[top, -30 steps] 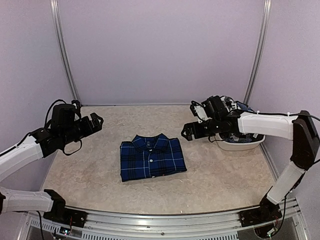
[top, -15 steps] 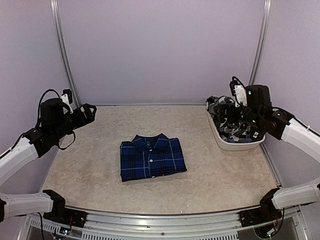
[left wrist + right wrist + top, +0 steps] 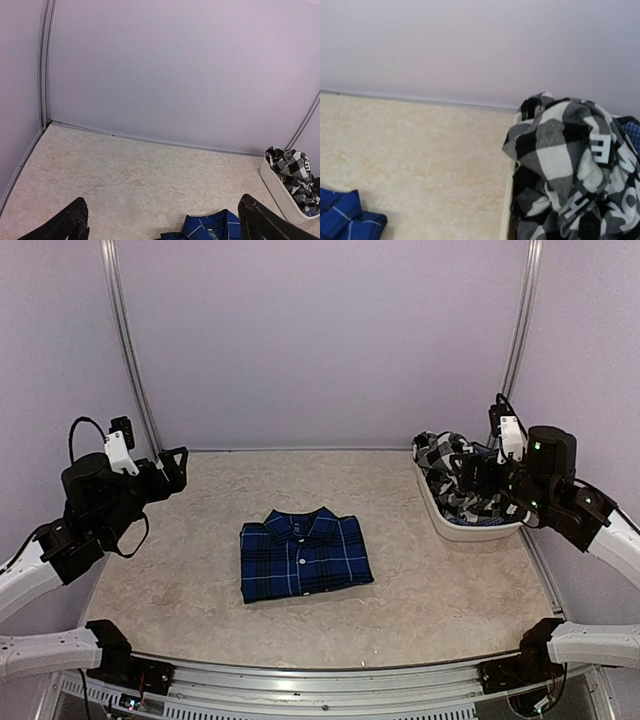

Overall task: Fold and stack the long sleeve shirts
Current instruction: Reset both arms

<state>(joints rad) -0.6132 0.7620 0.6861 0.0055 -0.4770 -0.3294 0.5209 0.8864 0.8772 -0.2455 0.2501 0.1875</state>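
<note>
A royal blue plaid long sleeve shirt [image 3: 305, 555] lies folded, collar up, in the middle of the table; its collar shows in the left wrist view [image 3: 210, 229] and one corner in the right wrist view [image 3: 345, 217]. A black-and-white checked shirt [image 3: 455, 480] [image 3: 565, 160] sits crumpled in a white basket [image 3: 480, 533] at the right. My left gripper [image 3: 172, 468] [image 3: 162, 212] hangs open and empty above the table's left side, well clear of the blue shirt. My right gripper [image 3: 482, 480] hovers over the basket, open and holding nothing; its fingers are outside its own wrist view.
The basket's rim [image 3: 506, 210] stands close under the right wrist. A bit of blue checked cloth [image 3: 632, 132] peeks from behind the checked shirt. Walls and metal corner posts [image 3: 125, 340] close in the table on three sides.
Both arms have drawn away from the blue shirt. The right gripper swung from beside the shirt to over the basket; the left rose and pulled back leftward. The shirt has not moved.
</note>
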